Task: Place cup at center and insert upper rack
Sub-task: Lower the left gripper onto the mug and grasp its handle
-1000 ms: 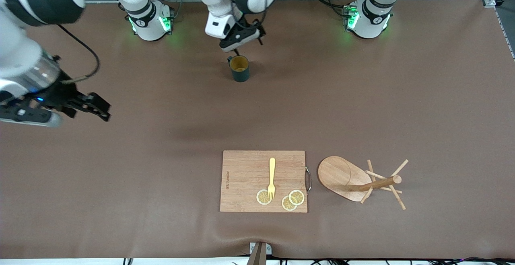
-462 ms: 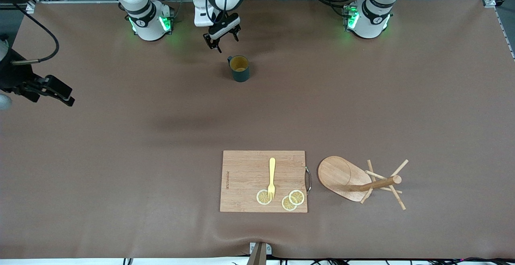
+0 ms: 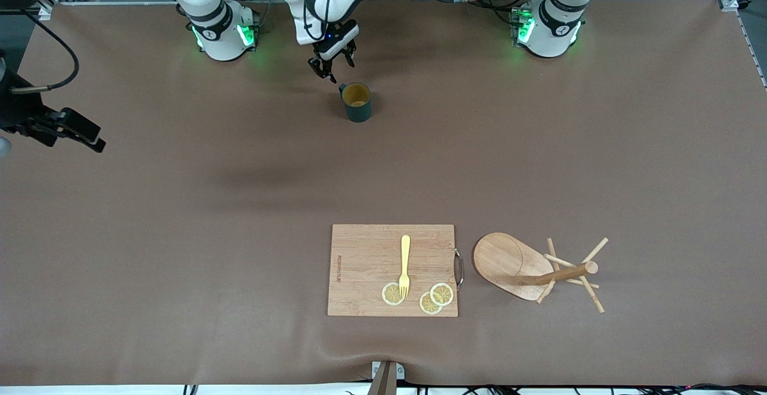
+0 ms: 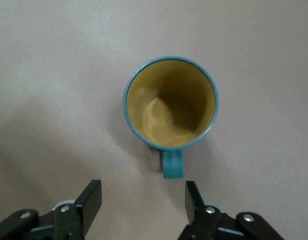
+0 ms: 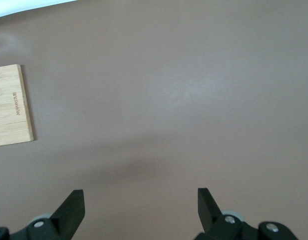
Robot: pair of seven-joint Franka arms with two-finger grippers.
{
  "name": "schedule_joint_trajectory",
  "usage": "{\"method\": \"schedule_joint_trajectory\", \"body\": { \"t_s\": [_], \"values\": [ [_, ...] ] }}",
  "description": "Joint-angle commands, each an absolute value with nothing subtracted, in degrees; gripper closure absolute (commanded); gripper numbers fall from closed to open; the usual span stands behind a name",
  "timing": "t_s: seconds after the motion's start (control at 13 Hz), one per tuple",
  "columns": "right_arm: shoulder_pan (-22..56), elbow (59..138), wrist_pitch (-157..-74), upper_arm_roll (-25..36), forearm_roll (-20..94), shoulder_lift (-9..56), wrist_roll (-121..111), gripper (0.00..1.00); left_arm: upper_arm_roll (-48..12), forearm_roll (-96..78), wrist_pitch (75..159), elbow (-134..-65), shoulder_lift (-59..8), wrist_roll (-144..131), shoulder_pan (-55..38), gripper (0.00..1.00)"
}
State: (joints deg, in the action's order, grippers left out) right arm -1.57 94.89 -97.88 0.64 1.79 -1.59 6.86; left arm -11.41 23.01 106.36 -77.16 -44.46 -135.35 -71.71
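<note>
Cup (image 4: 170, 102) upright on table, handle facing open left hand (image 4: 143, 200)

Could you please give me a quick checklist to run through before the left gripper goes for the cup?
1. Cup upright on the table: ok.
2. Cup handle faces the left gripper: ok.
3. Left gripper open and holding nothing: ok.
4. Left fingers around the handle: not ok, short of it.
5. Right gripper open, waiting at the right arm's end of the table: ok.
6. Mug tree standing: ok, it stands beside the cutting board.
</note>
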Motion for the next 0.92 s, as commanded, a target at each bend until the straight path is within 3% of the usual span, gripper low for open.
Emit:
{"method": "schedule_joint_trajectory", "body": {
  "t_s": [0.0,0.85],
  "values": [
    [-2.81,96.60,-96.78,0.18,3.34,-4.31,5.54,0.00,-9.94,24.79,106.08,-75.67,-45.09,-136.76,-72.77,0.27],
    [-2.99,92.28,-95.45,0.00,2.72,-4.22,3.78,0.00,-7.82,25.67,109.51,-73.48,-47.64,-139.39,-72.77,0.32]
  ]
}}
